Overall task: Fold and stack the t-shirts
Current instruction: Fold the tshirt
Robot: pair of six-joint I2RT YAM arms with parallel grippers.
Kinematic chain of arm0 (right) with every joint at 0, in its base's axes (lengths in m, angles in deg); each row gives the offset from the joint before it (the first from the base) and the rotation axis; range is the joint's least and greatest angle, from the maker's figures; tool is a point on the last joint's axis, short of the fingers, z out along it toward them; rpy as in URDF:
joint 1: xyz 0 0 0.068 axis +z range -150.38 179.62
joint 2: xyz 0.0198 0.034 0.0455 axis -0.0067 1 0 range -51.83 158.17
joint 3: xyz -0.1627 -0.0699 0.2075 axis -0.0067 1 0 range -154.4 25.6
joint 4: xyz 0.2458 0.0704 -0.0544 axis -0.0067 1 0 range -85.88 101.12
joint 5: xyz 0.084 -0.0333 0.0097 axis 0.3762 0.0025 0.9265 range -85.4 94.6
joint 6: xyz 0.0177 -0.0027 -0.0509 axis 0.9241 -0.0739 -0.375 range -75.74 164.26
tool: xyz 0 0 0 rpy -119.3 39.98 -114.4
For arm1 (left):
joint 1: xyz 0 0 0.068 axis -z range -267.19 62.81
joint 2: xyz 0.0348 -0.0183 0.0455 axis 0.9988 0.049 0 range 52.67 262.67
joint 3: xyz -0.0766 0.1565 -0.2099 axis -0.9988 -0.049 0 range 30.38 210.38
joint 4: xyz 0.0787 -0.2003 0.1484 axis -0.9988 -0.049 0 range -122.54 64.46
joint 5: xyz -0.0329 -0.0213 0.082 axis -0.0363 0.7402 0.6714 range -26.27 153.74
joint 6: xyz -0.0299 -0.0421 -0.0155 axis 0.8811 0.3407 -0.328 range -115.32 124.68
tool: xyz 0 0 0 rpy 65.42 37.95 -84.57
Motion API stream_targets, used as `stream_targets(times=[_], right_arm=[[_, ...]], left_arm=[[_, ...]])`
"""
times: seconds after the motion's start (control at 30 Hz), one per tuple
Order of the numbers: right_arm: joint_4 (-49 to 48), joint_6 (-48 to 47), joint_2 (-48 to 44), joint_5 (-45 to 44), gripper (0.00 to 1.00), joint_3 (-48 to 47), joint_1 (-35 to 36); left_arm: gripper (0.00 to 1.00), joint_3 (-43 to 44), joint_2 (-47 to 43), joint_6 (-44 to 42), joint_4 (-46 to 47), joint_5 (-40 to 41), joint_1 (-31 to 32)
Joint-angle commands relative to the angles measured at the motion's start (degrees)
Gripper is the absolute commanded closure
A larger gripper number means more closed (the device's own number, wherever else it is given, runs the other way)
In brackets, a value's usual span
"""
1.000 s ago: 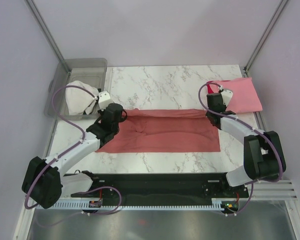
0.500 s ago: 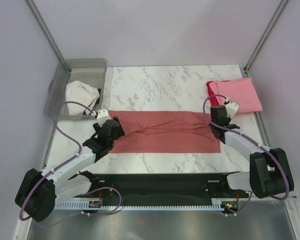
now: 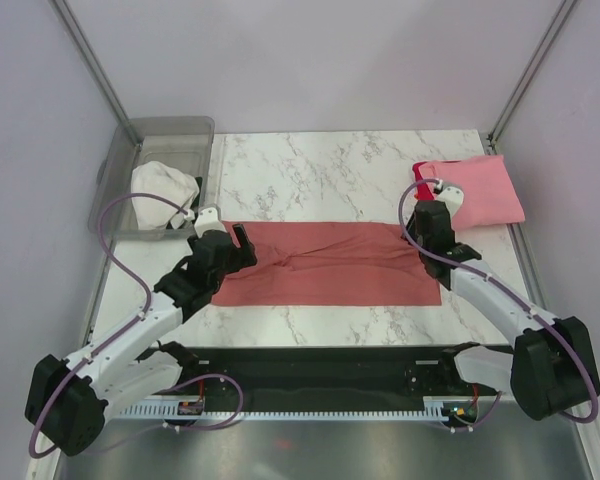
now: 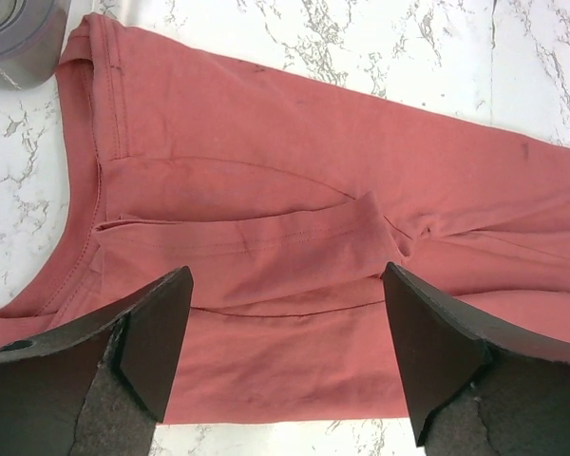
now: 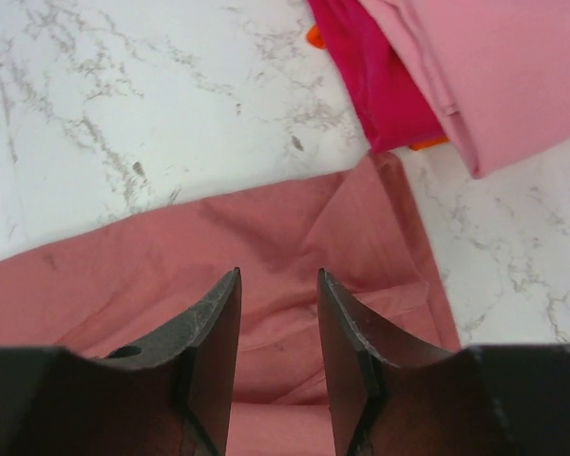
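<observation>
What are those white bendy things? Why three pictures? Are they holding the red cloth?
Those are two robot arms with two-finger pinchers. One picture looks down from above; the other two come from cameras on the wrists, so black fingers show at the bottom. On the marble table lies a salmon-red t-shirt, folded into a long strip. At the right a light pink t-shirt sits on a bright red t-shirt. A white cloth lies in a grey bin. The left gripper and right gripper are both open over the salmon shirt, holding nothing.

Fixed view high above near edge, looking down on table [image 3: 320, 165], wrist views close, sharing salmon-red t-shirt [image 3: 330, 270]
</observation>
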Motion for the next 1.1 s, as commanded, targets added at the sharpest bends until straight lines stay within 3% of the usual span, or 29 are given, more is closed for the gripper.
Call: stream_targets(times=[0.0, 0.03, 0.1, 0.13, 0.2, 0.3, 0.33, 0.4, 0.43, 0.47, 0.8, 0.87, 1.07], right_arm=[[-0.49, -2.03, -1.99, 1.99, 0.54, -1.96, 1.99], [-2.06, -2.21, -2.96, 1.99, 0.52, -1.35, 1.99], [-3.56, -1.25, -4.98, 1.03, 0.33, 0.32, 1.91], [-3.04, 0.67, -4.99, -0.02, 0.04, 0.77, 1.90], [-3.56, 2.71, -4.11, -1.36, 0.02, 2.34, 1.64], [-2.69, 3.14, 0.18, -3.36, 0.23, 0.78, 0.33], [-1.56, 4.11, 3.24, -3.81, 0.36, 0.07, -0.29], [-0.67, 4.21, 6.68, -1.80, 0.47, -2.38, -2.31], [-0.14, 4.21, 10.01, -1.62, 0.60, -3.44, -2.84], [0.38, 4.29, 11.43, -1.79, 0.65, -4.49, -3.19], [5.11, 9.91, 18.57, -8.03, 0.77, -5.82, -4.16], [6.80, 11.67, 17.17, -7.77, 0.82, -5.12, -4.16], [7.15, 15.11, 7.76, -4.78, 0.83, 3.31, -3.63]], left_arm=[[0.11, 2.27, -0.71, -2.71, -2.03, -1.00, 0.12], [0.09, 2.27, -0.98, -2.71, -2.12, -0.91, 0.12], [0.02, 2.01, -1.59, -2.71, -1.60, -0.91, 0.12], [0.01, 1.92, -1.68, -2.71, -1.51, -0.91, 0.03], [0.00, 1.75, -1.24, -2.71, -0.72, -0.91, 0.03], [0.00, 1.13, 0.25, -2.80, 1.13, -2.23, 0.03], [0.01, 0.87, 0.51, -2.80, 2.52, -2.32, 0.03], [0.01, -0.09, 1.30, -3.32, 3.50, -2.06, 0.03], [0.01, -0.45, 1.48, -3.58, 4.37, -1.79, 0.03], [0.01, -0.71, 1.66, -4.20, 4.91, -1.62, 0.03], [0.02, 1.21, 9.82, -0.43, 1.05, 4.09, -0.59], [0.02, 2.01, 12.19, 0.71, -0.01, 4.36, -1.20], [0.03, 3.24, 15.28, 1.95, -2.30, 3.66, -3.05]])
